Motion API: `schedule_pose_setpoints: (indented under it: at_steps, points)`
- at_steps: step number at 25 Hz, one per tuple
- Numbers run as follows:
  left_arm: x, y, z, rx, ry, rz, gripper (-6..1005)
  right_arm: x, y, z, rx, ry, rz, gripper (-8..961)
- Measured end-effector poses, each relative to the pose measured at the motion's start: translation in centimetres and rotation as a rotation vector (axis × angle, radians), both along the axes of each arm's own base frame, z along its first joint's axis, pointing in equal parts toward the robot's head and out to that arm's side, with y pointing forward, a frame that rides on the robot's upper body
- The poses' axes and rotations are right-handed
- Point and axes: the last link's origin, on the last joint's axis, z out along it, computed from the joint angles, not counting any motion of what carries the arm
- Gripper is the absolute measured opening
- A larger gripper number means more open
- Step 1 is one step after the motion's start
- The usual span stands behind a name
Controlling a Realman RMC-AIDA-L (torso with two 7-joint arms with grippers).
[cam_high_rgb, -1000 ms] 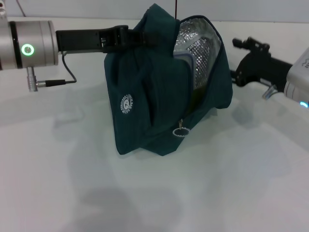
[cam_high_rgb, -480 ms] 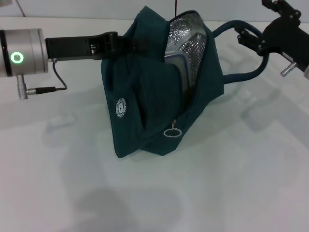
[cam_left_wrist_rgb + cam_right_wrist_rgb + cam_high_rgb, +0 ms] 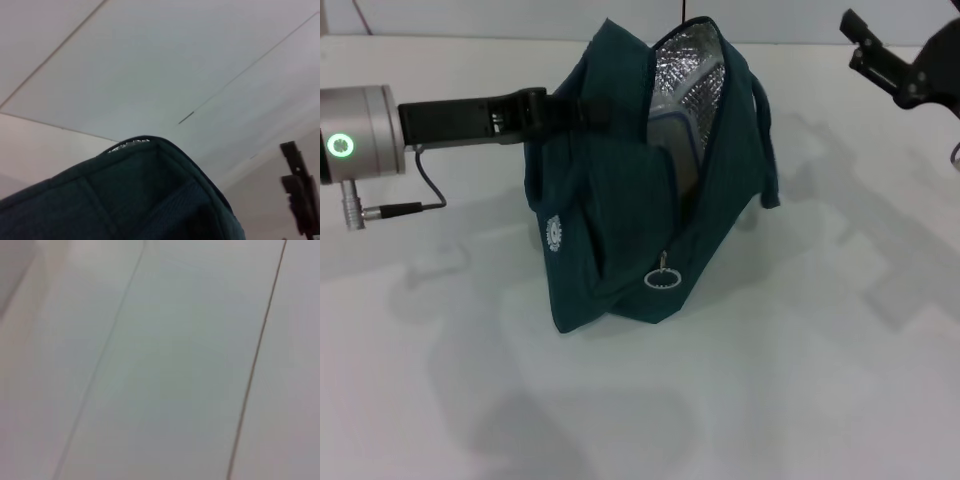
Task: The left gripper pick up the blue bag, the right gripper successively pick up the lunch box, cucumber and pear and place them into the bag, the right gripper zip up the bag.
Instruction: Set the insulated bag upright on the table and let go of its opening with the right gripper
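The blue bag (image 3: 620,210) stands on the white table with its mouth open, showing the silver lining (image 3: 688,70). My left gripper (image 3: 568,105) is shut on the bag's top edge, reaching in from the left. Inside the mouth shows a rounded corner of the lunch box (image 3: 672,140). The cucumber and the pear are hidden or out of view. My right gripper (image 3: 868,45) hangs open at the far right, up and away from the bag, holding nothing. In the left wrist view the bag's top (image 3: 130,200) fills the lower part, with the right gripper (image 3: 299,192) far off.
A zipper pull ring (image 3: 662,278) hangs at the bag's lower front. A carrying strap (image 3: 767,150) droops down the bag's right side. A grey cable (image 3: 425,195) loops under the left wrist. White table (image 3: 800,380) surrounds the bag.
The right gripper rose and moved off to the right, and the strap it was lifting has dropped against the bag's side. The left arm and bag shifted slightly left.
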Motion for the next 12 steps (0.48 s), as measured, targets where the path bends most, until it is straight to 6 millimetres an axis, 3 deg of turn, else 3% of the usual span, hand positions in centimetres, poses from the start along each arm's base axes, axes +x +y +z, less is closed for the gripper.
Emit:
schedule_pose_setpoints:
  at_steps: [4, 9, 12]
  points:
    - [0.0, -0.1, -0.1, -0.005, -0.003, -0.006, 52, 0.5, 0.0, -1.2, -0.099, -0.027, -0.037, 810]
    - [0.6, 0.3, -0.7, -0.021, -0.013, -0.020, 52, 2.1, 0.7, -4.7, -0.216, -0.145, -0.151, 810]
    - [0.6, 0.3, -0.7, -0.022, -0.012, -0.019, 52, 2.2, 1.0, -5.9, -0.251, -0.191, -0.176, 810]
